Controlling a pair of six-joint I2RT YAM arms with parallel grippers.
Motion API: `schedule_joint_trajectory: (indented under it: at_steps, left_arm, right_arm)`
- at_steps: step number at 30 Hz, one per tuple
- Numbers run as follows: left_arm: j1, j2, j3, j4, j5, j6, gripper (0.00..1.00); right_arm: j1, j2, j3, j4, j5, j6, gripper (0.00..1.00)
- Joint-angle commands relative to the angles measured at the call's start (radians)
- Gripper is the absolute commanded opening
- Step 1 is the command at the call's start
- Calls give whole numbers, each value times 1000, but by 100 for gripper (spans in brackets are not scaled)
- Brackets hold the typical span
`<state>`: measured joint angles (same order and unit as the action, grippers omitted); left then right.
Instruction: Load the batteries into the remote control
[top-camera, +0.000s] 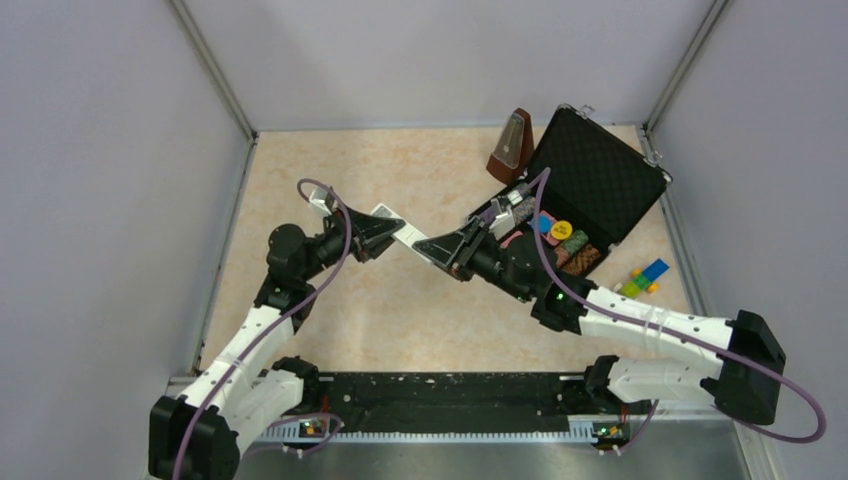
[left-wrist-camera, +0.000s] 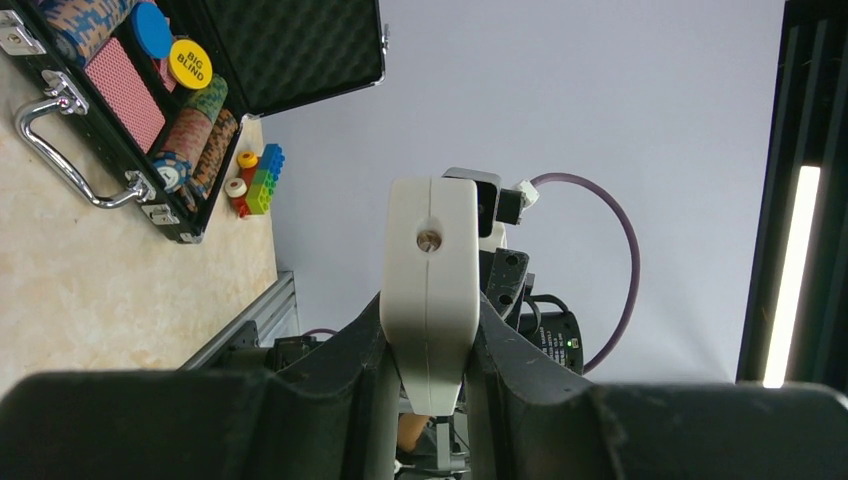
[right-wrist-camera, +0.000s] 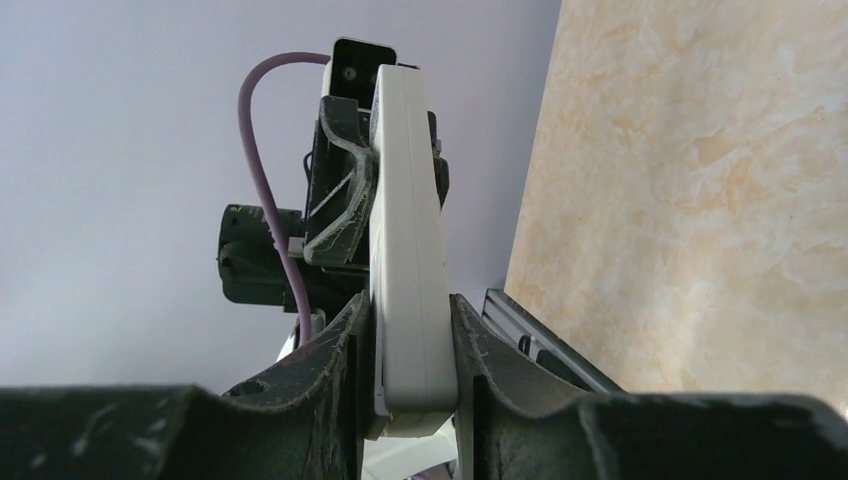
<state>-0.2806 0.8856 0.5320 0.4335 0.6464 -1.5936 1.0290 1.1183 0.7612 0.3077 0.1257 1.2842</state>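
The white remote control (top-camera: 401, 230) hangs in the air above the middle of the table, held at both ends. My left gripper (top-camera: 383, 229) is shut on its left end; in the left wrist view the remote control (left-wrist-camera: 432, 262) stands edge-on between the black fingers of that gripper (left-wrist-camera: 430, 358). My right gripper (top-camera: 428, 246) is shut on the other end, and in the right wrist view its jaws (right-wrist-camera: 410, 350) press both flat sides of the remote control (right-wrist-camera: 408, 240). The batteries are out of view.
An open black case (top-camera: 603, 178) with poker chips and cards sits at the back right. A brown metronome (top-camera: 511, 146) stands beside it. Coloured toy blocks (top-camera: 642, 279) lie near the right wall. Metal rails edge the table.
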Motion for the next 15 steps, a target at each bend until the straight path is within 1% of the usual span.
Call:
schedule_joint_trajectory:
  at_steps: [1, 5, 8, 11, 15]
  left_arm:
    - [15, -10, 0, 79, -56, 5, 0]
    - [15, -10, -1, 80, -57, -2, 0]
    - [15, -7, 2, 76, -59, -2, 0]
    - [15, -4, 5, 75, -61, 3, 0]
    - [15, 0, 5, 80, -64, 7, 0]
  right_arm:
    - [-5, -49, -21, -19, -19, -1, 29]
    - [-6, -50, -25, -14, -33, 3, 30]
    - [-6, -59, -38, 13, -41, -20, 35]
    - [-6, -81, -59, 22, -37, -20, 39]
    - [-5, -95, -68, 4, -33, -19, 39]
